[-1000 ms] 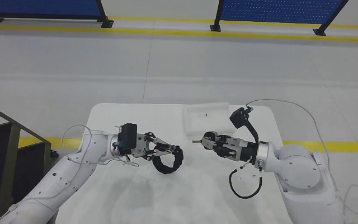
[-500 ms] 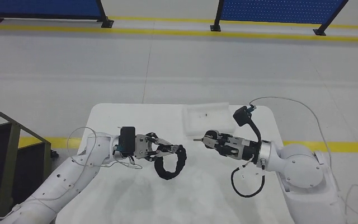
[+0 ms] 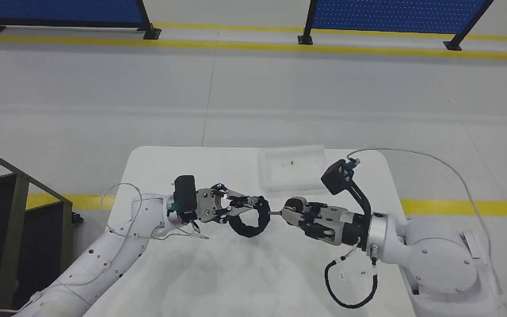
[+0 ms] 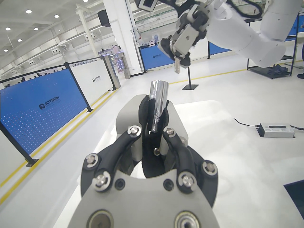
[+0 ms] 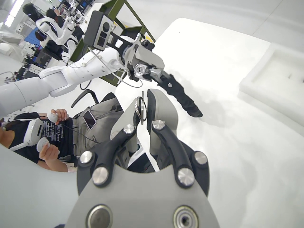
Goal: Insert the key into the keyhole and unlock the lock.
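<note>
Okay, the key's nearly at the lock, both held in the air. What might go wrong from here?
The key looks slightly off the axis of the chrome lock barrel, so it may jam on the rim. The right jaws pinch just the key's head; a push could twist it. The black lock loop hangs free above the table and might swing.

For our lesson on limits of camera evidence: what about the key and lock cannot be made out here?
Keyhole slot: left wrist view, the lock points its chrome end away; elsewhere too small.
Teeth of the key: right wrist view, edge-on between the fingers of the right gripper.
Where the cable joins the lock: left wrist view, hidden between the fingers of the left gripper.
</note>
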You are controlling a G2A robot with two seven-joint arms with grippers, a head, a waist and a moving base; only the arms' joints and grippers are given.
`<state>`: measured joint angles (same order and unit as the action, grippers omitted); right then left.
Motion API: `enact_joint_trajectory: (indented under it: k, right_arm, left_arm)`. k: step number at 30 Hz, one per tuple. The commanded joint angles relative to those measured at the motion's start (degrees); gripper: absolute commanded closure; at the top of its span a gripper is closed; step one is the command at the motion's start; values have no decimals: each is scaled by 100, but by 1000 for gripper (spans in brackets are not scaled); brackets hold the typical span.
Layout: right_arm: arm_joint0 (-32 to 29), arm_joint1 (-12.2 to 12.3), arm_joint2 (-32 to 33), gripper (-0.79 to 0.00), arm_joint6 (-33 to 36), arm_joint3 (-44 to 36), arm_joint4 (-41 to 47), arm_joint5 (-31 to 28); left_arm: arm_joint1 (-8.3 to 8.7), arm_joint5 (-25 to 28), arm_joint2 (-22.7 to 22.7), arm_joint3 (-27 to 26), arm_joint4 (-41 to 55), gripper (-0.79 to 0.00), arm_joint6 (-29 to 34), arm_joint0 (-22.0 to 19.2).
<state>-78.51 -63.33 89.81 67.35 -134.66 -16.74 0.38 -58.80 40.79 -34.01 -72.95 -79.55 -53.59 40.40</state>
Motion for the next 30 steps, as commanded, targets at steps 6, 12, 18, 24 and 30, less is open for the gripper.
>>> enact_joint_trajectory:
  k: [6,12,18,24,30]
  right_arm:
    - [360,56,-219,0,9,2,-597,118]
    - [531,88,-428,0,31,2,-880,285]
    - [643,126,-463,0,121,2,-976,364]
    - [769,166,-572,0,262,2,-1134,387]
    - [877,194,-806,0,451,2,-1260,552]
  left_arm:
    - [-314,-483,288,250,-372,0,-270,-153]
    - [-578,-922,488,624,-675,0,-724,-273]
    - [-779,-1224,556,1026,-830,0,-1073,-356]
    - [-912,-1300,555,1265,-929,0,-1244,-403]
    - [-999,-1377,519,1406,-1071,0,-1323,-423]
